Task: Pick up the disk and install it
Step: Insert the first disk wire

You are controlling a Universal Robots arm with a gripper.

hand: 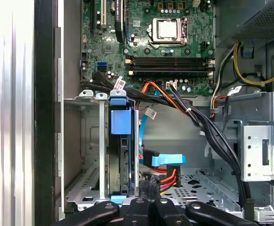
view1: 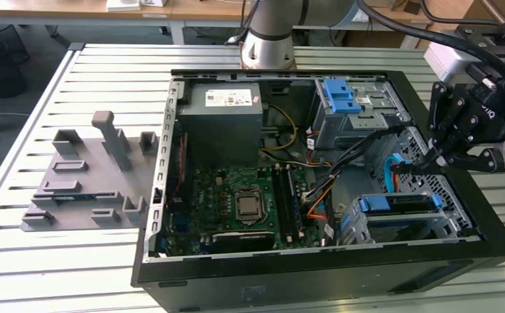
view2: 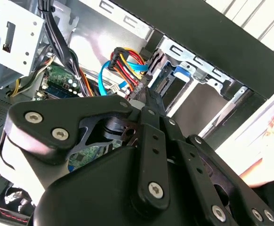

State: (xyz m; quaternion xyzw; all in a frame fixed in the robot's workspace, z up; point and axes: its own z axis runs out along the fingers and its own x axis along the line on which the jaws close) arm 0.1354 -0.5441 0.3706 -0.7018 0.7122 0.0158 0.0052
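The slatted worktop (view1: 104,65) carries the open computer case (view1: 322,277). The gripper (view1: 415,165) hangs inside with its jaws pinched together, seemingly empty. Just below them the disk (view1: 395,203) sits on edge in its bay, its long axis running across the exterior view.

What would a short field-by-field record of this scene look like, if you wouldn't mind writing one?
disk: sits on edge in the metal cage, blue carrier showing
hand: shut, tips by the cables beside that cage
computer case: open, lying on the table
grey fixture: on the table, at the exterior view's left of the case
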